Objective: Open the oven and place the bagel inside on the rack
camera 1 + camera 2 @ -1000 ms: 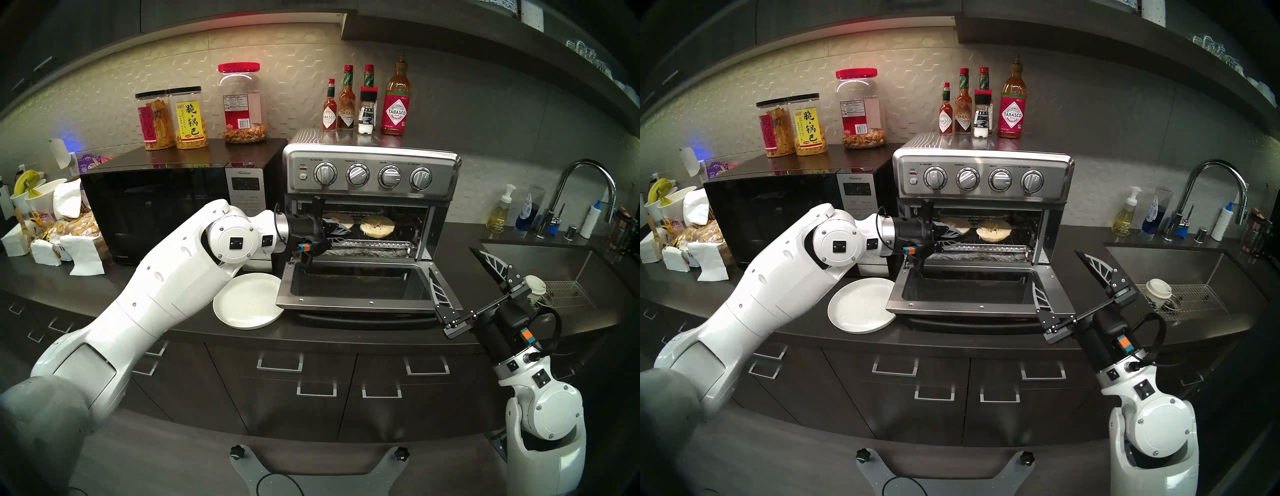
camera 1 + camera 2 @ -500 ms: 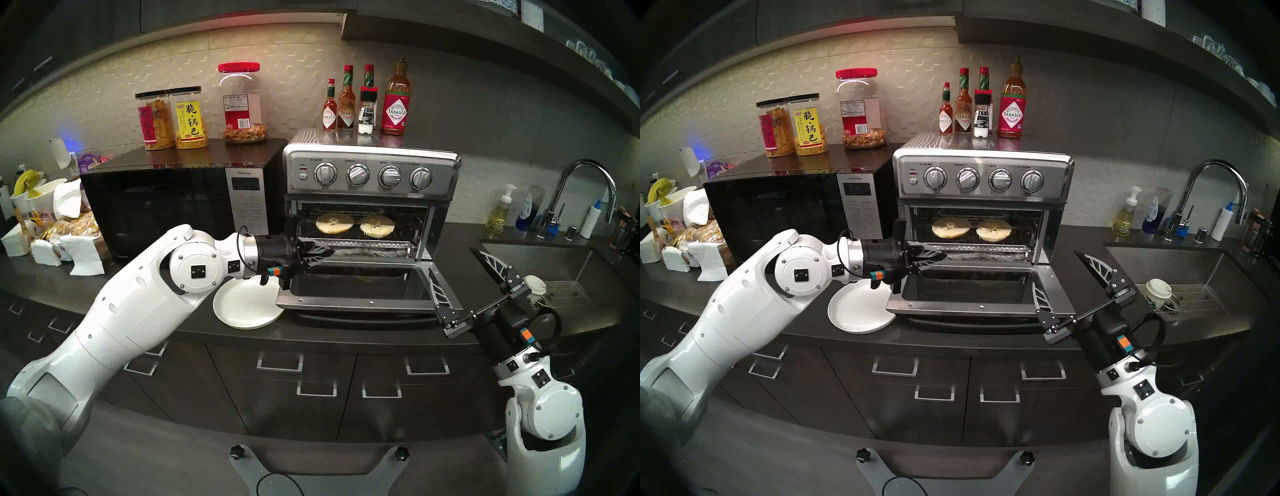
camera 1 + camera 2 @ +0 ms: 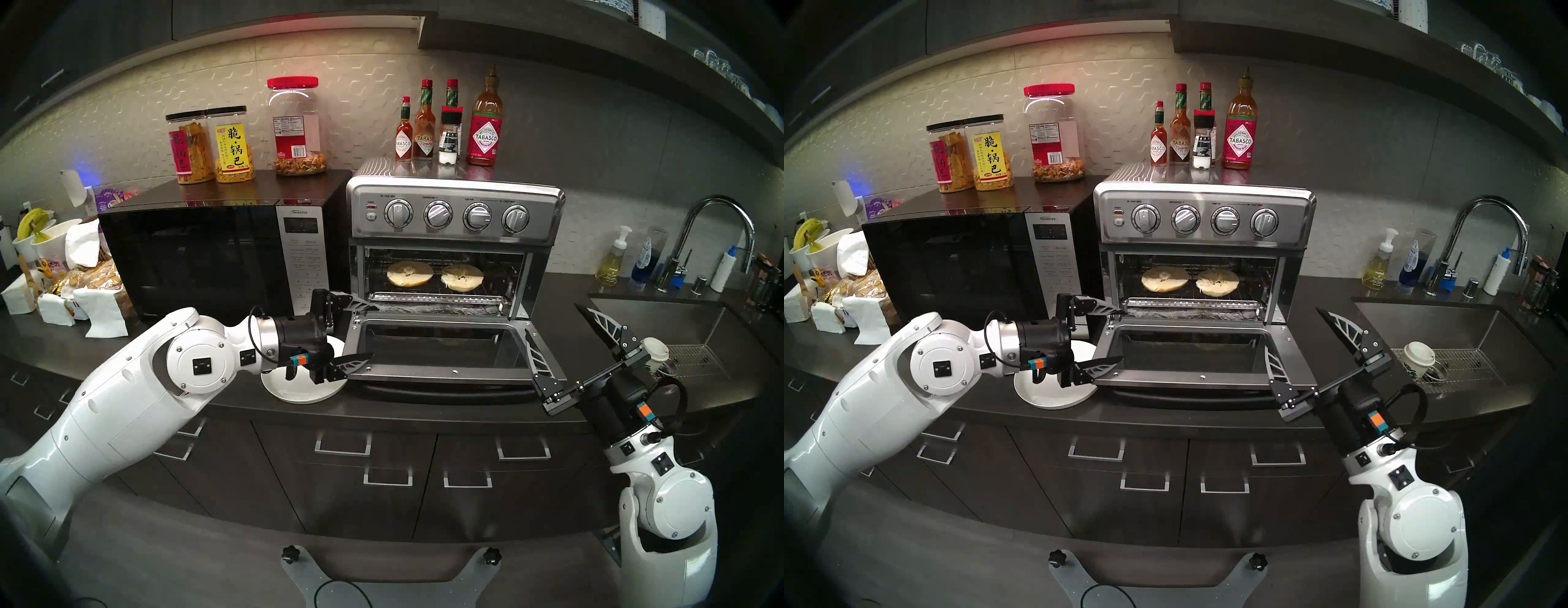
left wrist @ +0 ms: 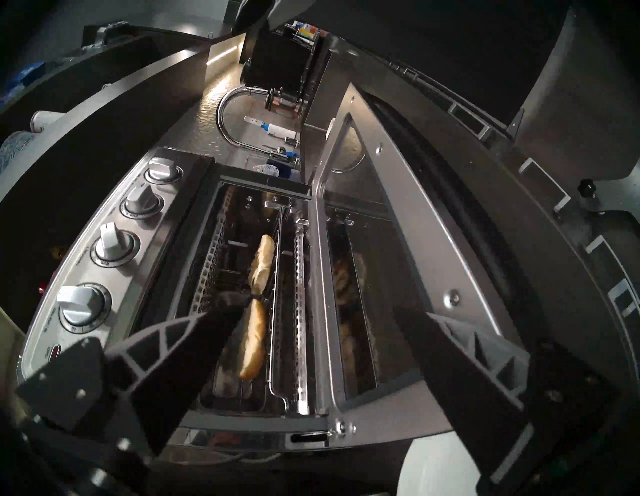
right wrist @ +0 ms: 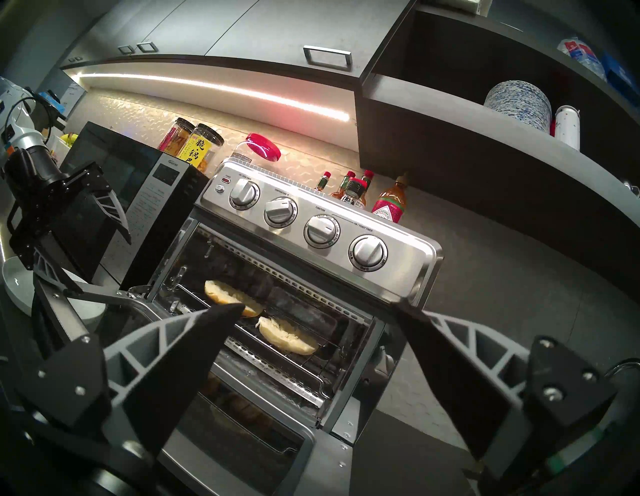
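A: Status on the bagel [image 3: 435,276]?

B: Both halves lie cut face up, side by side on the rack [image 3: 488,285] inside the oven [image 3: 456,212]. Door's [image 3: 437,348] dropped flat toward me. Placement looks done, I'd say.

A: Tools?

B: Left tool [image 3: 360,333] hangs w/ fingers spread wide, nothing in it, just off the door's left edge, over the white plate [image 3: 297,388]. Right tool [image 3: 568,344] is wide open too, empty, parked by the door's right front corner.

A: What matters next?

B: If I shut the door: its long axis runs left-right across me, hinge at the back, free edge nearest me. Left tool points forward-right at the cavity, bagel lies up and right of it. Both tools are abt equally near the door.

A: Surroundings?

B: Dark counter [image 3: 424,409], microwave [image 3: 203,259] tight on the oven's left, sink [image 3: 679,327] to the right. Sauce bottles [image 3: 449,123] on the oven top – go gently.
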### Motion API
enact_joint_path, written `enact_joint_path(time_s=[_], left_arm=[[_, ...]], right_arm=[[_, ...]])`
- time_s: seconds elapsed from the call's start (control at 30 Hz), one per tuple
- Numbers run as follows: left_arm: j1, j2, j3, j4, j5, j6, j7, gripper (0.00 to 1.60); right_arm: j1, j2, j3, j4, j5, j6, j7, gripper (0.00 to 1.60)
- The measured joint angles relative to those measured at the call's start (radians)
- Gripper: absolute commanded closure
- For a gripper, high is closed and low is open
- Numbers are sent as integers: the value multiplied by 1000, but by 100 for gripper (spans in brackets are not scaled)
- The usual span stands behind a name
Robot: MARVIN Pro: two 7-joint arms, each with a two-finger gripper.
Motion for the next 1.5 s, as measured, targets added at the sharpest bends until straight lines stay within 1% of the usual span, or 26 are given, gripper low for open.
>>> enact_joint_path(time_s=[0.2, 0.43, 0.6, 0.77, 1.17, 1.2, 1.37, 1.5], left_arm=[[71, 58, -22, -21, -58, 9, 86, 0], [157, 114, -55, -24, -122, 17, 191, 0], [224, 144, -81, -23, -168, 18, 272, 0], [290, 162, -112, -24, -215, 2, 351, 0], [414, 166, -207, -33, -324, -82, 544, 0], [429, 163, -222, -33, -340, -96, 570, 0], [478, 146, -268, -33, -386, -145, 648, 0], [531, 127, -308, -37, -422, -201, 723, 0]], right_arm=[[0, 0, 0, 1, 0, 0, 0, 0], [0, 0, 0, 1, 0, 0, 0, 0], [1, 0, 0, 2, 0, 0, 0, 0], [1, 0, 0, 3, 0, 0, 0, 0], [1, 0, 0, 5, 0, 0, 0, 0], [1, 0, 0, 5, 0, 0, 0, 0], [2, 0, 0, 5, 0, 0, 0, 0], [2, 0, 0, 5, 0, 0, 0, 0]])
